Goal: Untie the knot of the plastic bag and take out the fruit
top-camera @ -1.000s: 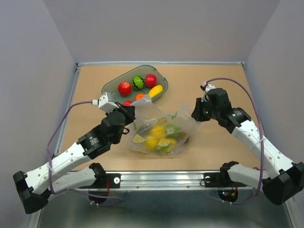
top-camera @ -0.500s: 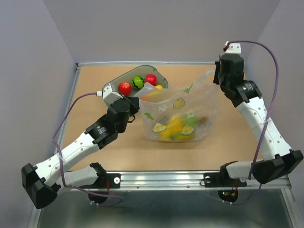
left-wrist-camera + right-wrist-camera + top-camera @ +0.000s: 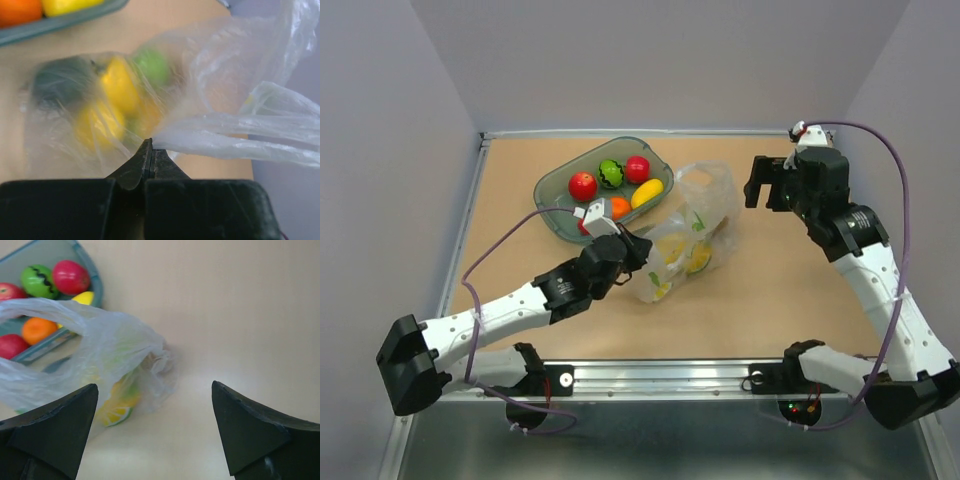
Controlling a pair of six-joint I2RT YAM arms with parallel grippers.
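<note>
We see a tan table [image 3: 770, 300] filling the middle of the frame, boxed by plain lilac-grey walls [image 3: 650, 60] at top, left and right. A metal rail [image 3: 660, 378] runs along its bottom edge.

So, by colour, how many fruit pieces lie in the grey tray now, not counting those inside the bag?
In the grey tray:
Red pieces: 3
Green piece: 1
Yellow piece: 1
Orange piece: 1
Total: 6
</note>
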